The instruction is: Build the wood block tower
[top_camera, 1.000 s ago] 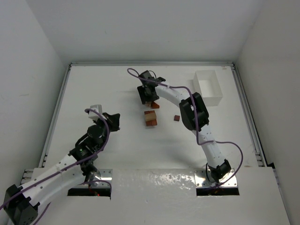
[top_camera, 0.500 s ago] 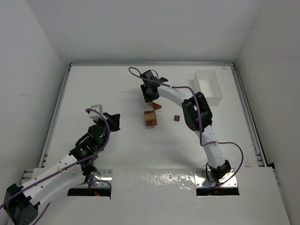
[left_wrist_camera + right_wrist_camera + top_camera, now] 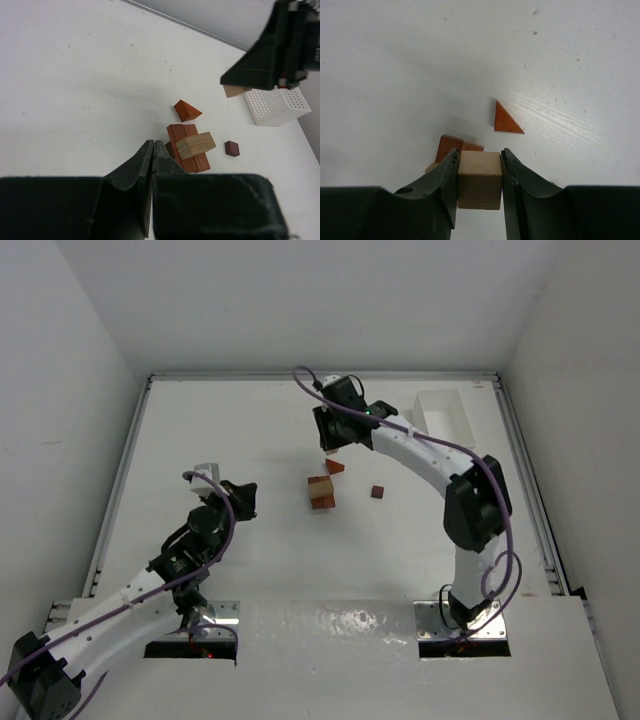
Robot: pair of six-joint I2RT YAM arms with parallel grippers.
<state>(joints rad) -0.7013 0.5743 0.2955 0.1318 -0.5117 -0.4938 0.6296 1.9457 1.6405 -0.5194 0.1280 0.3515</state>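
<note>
Since it looks meant for the half-built stack [image 3: 186, 150], a pale tan cube [image 3: 479, 182] hangs pinched in the right gripper [image 3: 479, 165] nearby, while the left gripper [image 3: 153, 150] is closed on nothing.

We see a pale tan cube [image 3: 479, 180] in the black right gripper [image 3: 480, 155], an orange-red wedge [image 3: 506, 119], a red-brown slab [image 3: 177, 133], a tan bar [image 3: 195, 145], a dark maroon cube [image 3: 231, 148], a white box [image 3: 275, 104] dotted with holes, purple cables [image 3: 231, 525], a white table [image 3: 220, 420]
</note>
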